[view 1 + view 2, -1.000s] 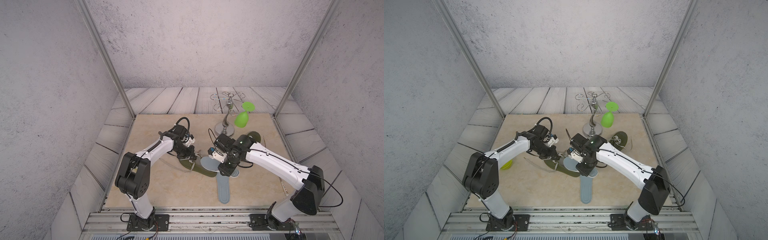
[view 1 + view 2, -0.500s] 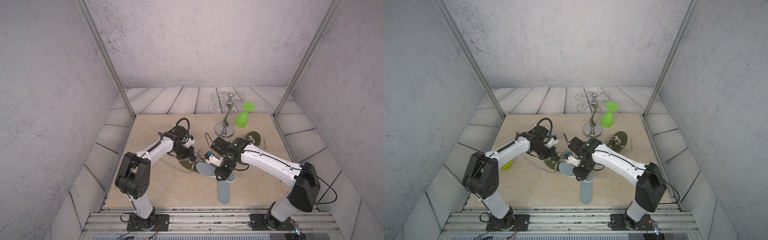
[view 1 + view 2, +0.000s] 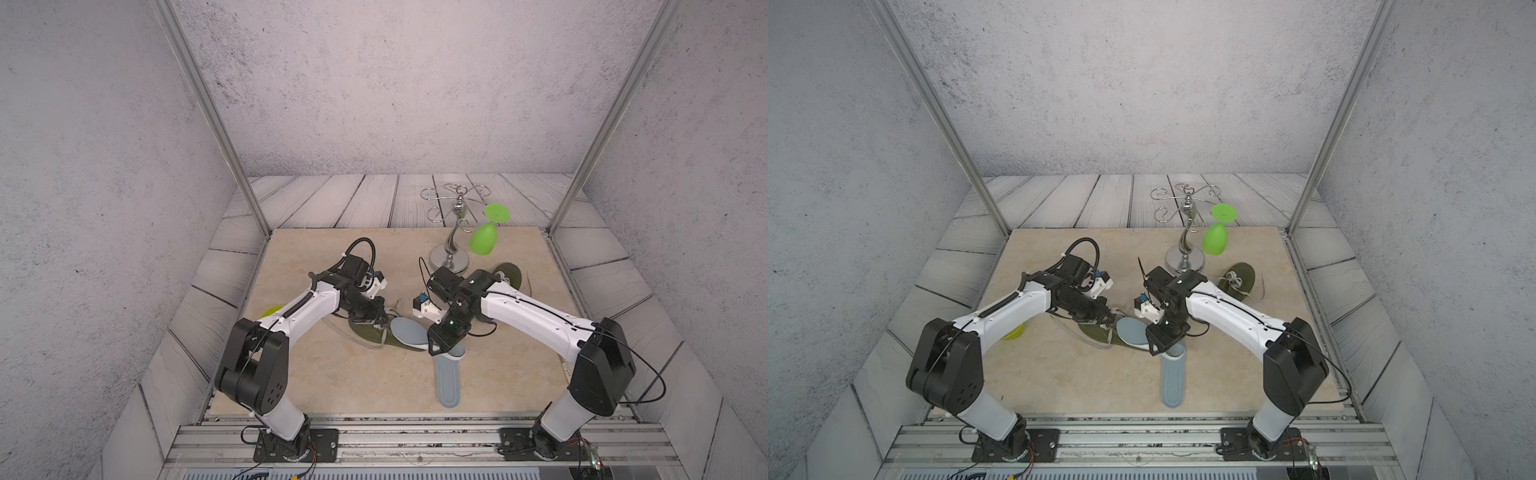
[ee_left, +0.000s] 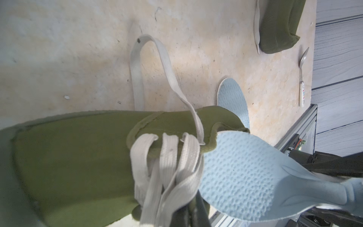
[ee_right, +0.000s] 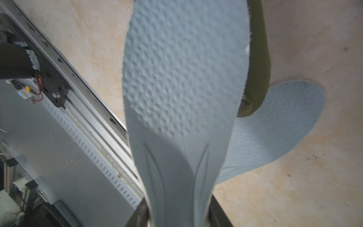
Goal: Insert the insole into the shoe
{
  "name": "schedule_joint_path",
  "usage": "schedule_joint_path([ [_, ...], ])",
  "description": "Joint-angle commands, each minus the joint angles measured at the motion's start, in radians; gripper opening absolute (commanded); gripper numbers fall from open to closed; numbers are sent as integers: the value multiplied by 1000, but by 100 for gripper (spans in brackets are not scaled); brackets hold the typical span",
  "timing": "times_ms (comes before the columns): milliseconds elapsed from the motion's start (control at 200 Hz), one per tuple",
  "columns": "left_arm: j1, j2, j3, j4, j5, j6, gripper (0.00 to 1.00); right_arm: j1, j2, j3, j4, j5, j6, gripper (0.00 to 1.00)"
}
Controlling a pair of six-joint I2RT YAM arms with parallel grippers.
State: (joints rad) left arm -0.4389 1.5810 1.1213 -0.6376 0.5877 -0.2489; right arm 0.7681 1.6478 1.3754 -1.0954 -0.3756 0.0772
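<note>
Now, item: pale-blue insole, pinched at its heel end by the right gripper, has edged closer so its forefoot meets the mouth of the olive shoe, which the left gripper, pressed shut on the laces, steadies; insertion starting, unseated.

Your insole reads as soft pale-blue foam: matt, dimpled across the forefoot and smooth with moulded ribs toward the heel. The shoe is dull olive woven cloth, fuzzy at its edges, and its laces are flat off-white webbing. You have a matt, scuffed beige table, a mirror-bright metal stand and a brushed metal rail.
</note>
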Motion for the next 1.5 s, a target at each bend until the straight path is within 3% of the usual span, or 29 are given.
schedule_joint_path([
  [0,0,-87,-47,111,8,0,0,-4,11,5,32,-68,49,40],
  [120,0,-98,-76,142,15,20,0,-3,8,9,38,-39,47,39],
  [365,1,21,-3,57,70,74,0,2,89,106,-12,84,-4,33],
  [596,9,45,52,46,76,99,0,16,154,193,-128,203,-92,29],
  [961,34,80,92,6,122,136,0,30,141,172,-27,248,-169,22],
  [1241,39,101,119,-22,118,187,0,31,225,292,-92,303,-179,21],
  [1491,65,159,171,-56,151,242,0,34,240,268,-40,342,-294,18],
])
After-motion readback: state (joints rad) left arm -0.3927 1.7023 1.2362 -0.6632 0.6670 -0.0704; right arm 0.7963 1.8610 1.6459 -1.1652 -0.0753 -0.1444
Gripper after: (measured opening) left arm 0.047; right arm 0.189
